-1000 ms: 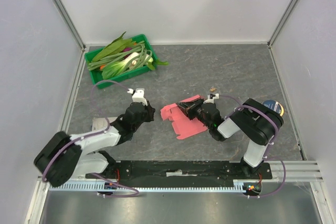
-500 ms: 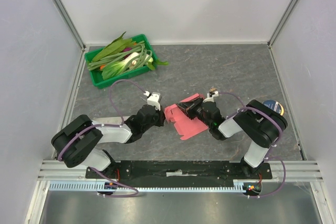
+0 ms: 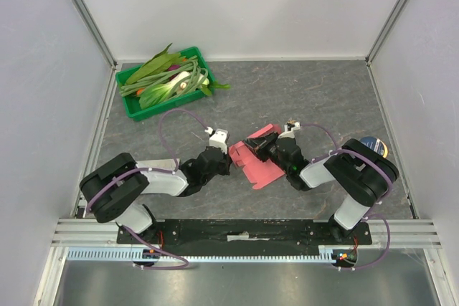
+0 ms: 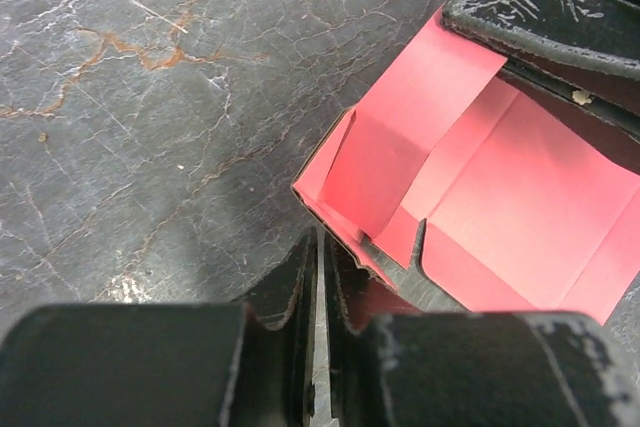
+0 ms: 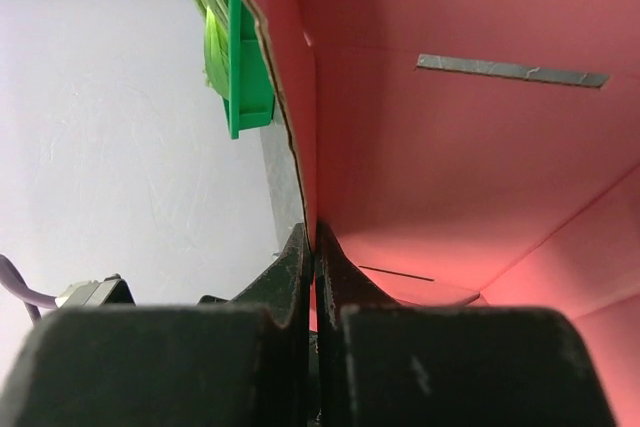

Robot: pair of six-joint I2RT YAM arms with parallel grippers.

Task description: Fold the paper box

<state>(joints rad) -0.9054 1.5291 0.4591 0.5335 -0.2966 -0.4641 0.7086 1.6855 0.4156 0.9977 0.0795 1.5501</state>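
While the paper box [image 3: 259,168] lies partly raised on the grey stone-patterned table [image 3: 301,98], between the two arms and slightly toward the right arm, we see its pink-red panels creased and one flap standing up. On the right wrist view the right gripper [image 5: 313,237] is clamped on an upright cardboard wall [image 5: 450,147], whose edge runs straight down into its closed fingers. From above, that gripper [image 3: 261,147] sits at the far side of the box. The left gripper [image 3: 224,154] meets the box at its left edge. Its own camera shows the fingers [image 4: 290,287] drawn almost together, only a thin slit between them, at the near corner of the cardboard [image 4: 520,207]. We cannot tell whether they catch any of it. Well apart, in the far left corner, a green tray [image 3: 133,103] holds long leafy greens [image 3: 168,77].
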